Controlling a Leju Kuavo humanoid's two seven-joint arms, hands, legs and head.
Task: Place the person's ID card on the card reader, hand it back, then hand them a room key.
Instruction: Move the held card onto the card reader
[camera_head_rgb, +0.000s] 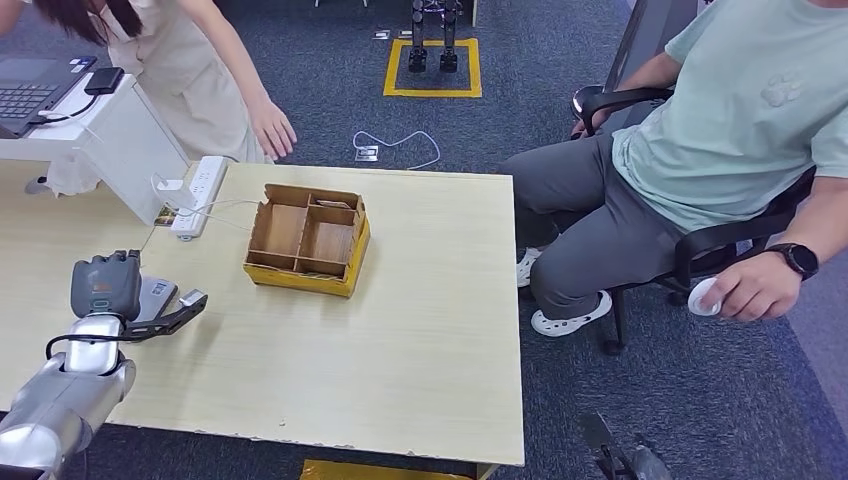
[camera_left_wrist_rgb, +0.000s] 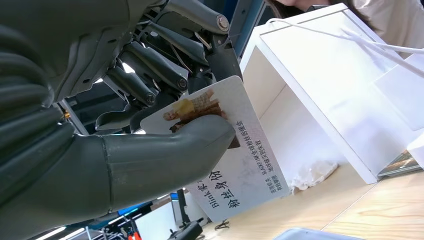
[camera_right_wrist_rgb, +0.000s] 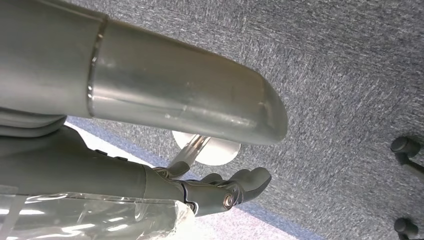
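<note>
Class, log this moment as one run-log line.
left hand: holds ID card | right hand: hanging above carpet, holding nothing | divided box: on table

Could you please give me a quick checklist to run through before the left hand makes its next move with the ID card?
1. ID card pinched by the left hand: ok.
2. Thumb pressing on the card's face: ok.
3. Card reader located: cannot tell.
4. Table bare beside the cardboard box: ok.
5. Standing person's hand near the table's far edge: not ok.
6. Right hand empty: ok.
</note>
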